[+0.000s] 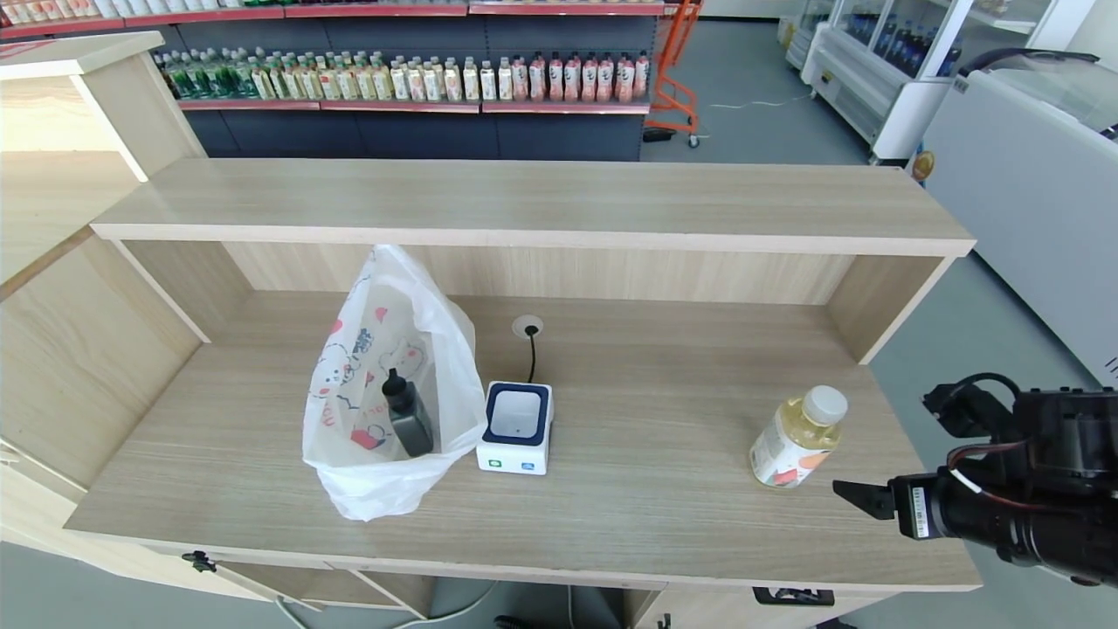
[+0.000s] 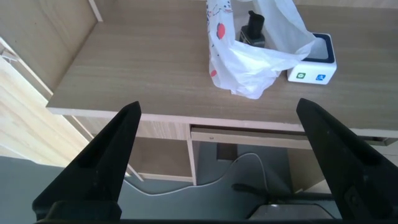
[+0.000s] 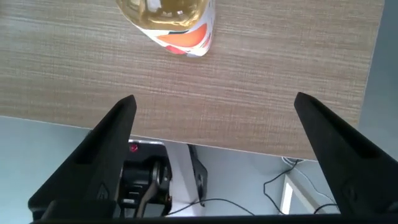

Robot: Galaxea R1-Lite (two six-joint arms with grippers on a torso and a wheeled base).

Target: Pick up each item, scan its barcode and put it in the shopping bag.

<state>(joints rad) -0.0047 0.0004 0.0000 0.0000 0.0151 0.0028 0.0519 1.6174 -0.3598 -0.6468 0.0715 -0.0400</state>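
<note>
On the pale wood counter (image 1: 664, 489), toward its right end, stood the clear plastic bottle of yellow drink w/ white cap (image 1: 797, 438), not yet grabbed. Right claw (image 3: 214, 102) gaped wide, empty, near it but apart; left claw (image 2: 219, 107) spread wide, out front of the white printed shopping bag (image 1: 367, 472). Risk: an off-centre close could tip that slick bottle & roll it off.

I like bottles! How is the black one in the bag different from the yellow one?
The black bottle stands inside the shopping bag; the yellow bottle stands out on the counter. The black bottle has a dark cap; the yellow bottle a white cap. Both stand upright.
</note>
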